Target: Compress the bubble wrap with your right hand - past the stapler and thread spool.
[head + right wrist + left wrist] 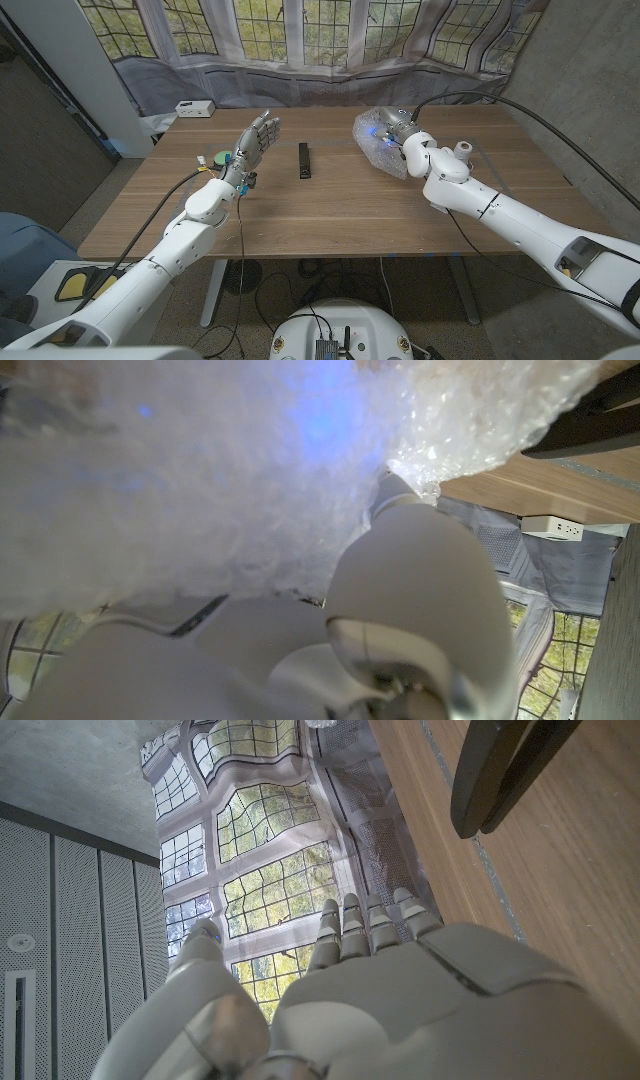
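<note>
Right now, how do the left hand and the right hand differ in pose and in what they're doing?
The left hand is raised above the table with fingers extended and apart, holding nothing; the right hand is buried in the bubble wrap, gripping it. The left hand hangs near the black stapler; the right hand works just right of the table's centre. Both are pale grey.

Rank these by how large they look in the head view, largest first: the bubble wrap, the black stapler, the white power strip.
1. bubble wrap, by far the largest.
2. black stapler and white power strip look about alike; the strip lies farther from the camera, so no firm ranking.
</note>
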Robot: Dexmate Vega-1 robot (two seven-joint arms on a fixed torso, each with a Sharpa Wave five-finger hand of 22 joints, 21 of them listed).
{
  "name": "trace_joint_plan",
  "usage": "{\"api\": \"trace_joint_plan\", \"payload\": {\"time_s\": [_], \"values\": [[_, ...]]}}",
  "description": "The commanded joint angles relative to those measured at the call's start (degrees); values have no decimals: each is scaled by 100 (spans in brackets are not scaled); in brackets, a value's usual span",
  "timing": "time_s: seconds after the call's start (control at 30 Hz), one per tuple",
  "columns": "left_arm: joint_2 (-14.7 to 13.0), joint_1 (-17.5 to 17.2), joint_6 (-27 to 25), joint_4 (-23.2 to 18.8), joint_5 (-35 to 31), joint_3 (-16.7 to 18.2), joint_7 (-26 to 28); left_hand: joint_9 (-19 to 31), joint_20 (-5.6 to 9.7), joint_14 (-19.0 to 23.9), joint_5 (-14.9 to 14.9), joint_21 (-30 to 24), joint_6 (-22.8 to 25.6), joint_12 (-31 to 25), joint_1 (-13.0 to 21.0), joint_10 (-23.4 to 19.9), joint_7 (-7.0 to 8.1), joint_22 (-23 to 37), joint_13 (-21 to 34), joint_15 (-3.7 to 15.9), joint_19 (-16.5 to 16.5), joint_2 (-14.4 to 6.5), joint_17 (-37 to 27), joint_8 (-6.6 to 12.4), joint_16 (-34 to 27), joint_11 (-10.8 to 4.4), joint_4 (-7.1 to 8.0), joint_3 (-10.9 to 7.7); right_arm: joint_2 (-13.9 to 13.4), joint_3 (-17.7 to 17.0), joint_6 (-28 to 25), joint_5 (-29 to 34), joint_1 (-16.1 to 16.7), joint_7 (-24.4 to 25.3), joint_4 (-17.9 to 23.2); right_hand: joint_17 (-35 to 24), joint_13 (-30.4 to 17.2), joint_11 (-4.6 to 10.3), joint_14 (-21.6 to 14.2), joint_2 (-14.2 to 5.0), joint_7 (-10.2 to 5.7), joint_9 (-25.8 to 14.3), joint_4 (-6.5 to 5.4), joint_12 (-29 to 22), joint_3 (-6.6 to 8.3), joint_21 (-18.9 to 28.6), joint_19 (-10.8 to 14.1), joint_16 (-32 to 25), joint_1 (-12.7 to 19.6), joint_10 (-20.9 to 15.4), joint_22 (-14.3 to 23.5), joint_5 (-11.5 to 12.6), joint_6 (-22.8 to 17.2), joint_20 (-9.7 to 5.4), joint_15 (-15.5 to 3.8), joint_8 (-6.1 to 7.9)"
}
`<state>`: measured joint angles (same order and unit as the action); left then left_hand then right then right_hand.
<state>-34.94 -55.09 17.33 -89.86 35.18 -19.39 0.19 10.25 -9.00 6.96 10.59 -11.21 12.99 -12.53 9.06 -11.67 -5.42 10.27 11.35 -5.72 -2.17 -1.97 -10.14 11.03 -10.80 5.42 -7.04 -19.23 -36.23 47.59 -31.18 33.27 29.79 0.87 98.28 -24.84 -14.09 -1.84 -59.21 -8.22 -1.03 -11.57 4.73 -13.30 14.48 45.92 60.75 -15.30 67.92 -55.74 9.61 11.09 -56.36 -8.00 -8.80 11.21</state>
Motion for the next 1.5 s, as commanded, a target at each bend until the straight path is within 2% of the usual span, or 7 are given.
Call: {"api": "trace_joint_plan", "payload": {"time_s": [0.03, 0.9, 1.5], "values": [[-19, -42, -39, -68, -14, 18, 49, 14, -9, 40, -7, -25, 14, 10, 41, -36, -7, 12, 5, -21, -22, -37, -18, -13, -4, 3, -22, -29, 62, 172, -114, 15, -161, -210, -244, -13, -8, -28, -15, -1, -1, -15, 16, 26, 51, -7, -462, -8, -86, 14, 16, 41, 38, -129, -38, 22], [33, -29, -64, -75, -16, -38, 47, 14, -14, 51, -8, -24, 7, 12, 45, -43, -14, 12, 5, -24, -22, -41, -19, -17, -5, 0, -23, -31, 253, 531, -218, -20, -466, -509, -835, -51, -32, -84, 141, -2, 55, -8, 29, 64, 56, -47, -523, 3, -220, 118, 16, 38, 137, -118, 17, 6], [42, -84, -86, -116, -29, -31, 134, 15, -29, 47, -9, -40, 11, 13, 50, -48, -14, 14, 5, -34, -66, -45, -19, -15, -2, 12, -24, -33, 321, 791, -272, 19, -609, -653, -1103, -68, -33, -107, 186, 1, 69, -4, 39, 87, 63, -76, -575, -3, -300, 179, 17, 34, 198, -80, 41, -3]]}}
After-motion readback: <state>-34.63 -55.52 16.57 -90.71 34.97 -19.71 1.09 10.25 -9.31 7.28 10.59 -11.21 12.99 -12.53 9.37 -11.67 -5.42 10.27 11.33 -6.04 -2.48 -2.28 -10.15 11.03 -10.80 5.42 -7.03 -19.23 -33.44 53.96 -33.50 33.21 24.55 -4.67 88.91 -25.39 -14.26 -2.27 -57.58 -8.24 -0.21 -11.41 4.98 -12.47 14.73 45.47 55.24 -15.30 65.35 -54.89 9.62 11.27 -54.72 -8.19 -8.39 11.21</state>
